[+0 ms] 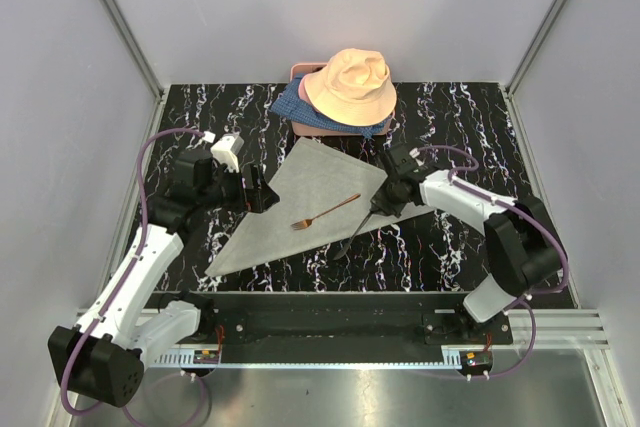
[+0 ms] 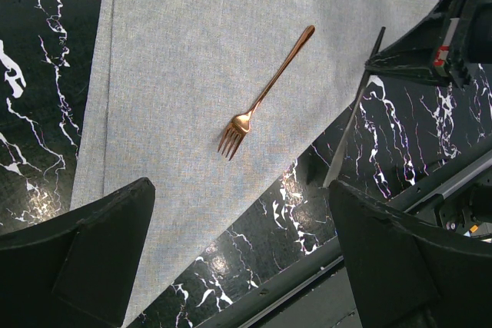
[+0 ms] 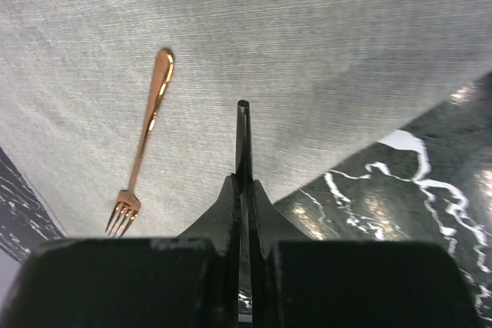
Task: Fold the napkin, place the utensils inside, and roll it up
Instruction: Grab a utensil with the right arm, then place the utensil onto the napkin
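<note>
The light-grey napkin [image 1: 300, 197] lies folded into a triangle on the black marbled table [image 1: 450, 247]. A copper fork [image 1: 325, 212] lies on it, tines toward the left; it also shows in the left wrist view [image 2: 269, 86] and the right wrist view [image 3: 150, 124]. My right gripper [image 1: 385, 197] is shut on a thin knife [image 1: 355, 232], held edge-on [image 3: 243, 136] at the napkin's front edge, one end over the cloth, the rest slanting down over the table [image 2: 350, 124]. My left gripper [image 1: 262, 195] is open and empty, above the napkin's left part [image 2: 192, 74].
A peach bucket hat [image 1: 350, 85] sits on blue patterned fabric [image 1: 290, 107] at the back, just behind the napkin's top corner. Grey walls close in the sides. The metal rail [image 1: 330, 302] runs along the table's front edge.
</note>
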`<state>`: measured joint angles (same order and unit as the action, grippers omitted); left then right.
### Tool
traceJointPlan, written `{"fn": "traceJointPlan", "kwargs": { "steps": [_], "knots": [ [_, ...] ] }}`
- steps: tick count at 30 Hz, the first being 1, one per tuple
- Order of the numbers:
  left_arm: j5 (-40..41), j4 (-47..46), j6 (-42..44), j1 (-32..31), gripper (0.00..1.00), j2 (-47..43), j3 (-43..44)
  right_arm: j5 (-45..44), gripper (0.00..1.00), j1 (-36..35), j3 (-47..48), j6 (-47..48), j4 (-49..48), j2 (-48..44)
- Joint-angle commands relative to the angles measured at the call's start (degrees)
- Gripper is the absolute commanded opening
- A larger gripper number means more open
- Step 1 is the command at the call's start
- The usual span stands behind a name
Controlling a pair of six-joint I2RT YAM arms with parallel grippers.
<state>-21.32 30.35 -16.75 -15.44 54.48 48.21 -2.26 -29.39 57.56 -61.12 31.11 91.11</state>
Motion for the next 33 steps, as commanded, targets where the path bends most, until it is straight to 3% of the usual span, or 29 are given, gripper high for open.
{"fn": "traceJointPlan", "kwargs": {
  "steps": [1,10,33],
  "knots": [
    [-1.35,-1.61,0.05,0.24,0.99,-1.13,0.05,2.09,0.0,-1.81,2.56,-4.34,-5.88,2.48],
    [-1.0,-1.61,0.05,0.24,0.99,-1.66,-0.04,4.81,0.0,-3.48,0.54,-12.87,-14.93,3.81],
    [-0.3,-1.52,0.32,-0.2,0.99,-2.97,-0.04,-2.04,0.0,-9.55,-6.49,-27.2,-19.42,3.11]
  ]
}}
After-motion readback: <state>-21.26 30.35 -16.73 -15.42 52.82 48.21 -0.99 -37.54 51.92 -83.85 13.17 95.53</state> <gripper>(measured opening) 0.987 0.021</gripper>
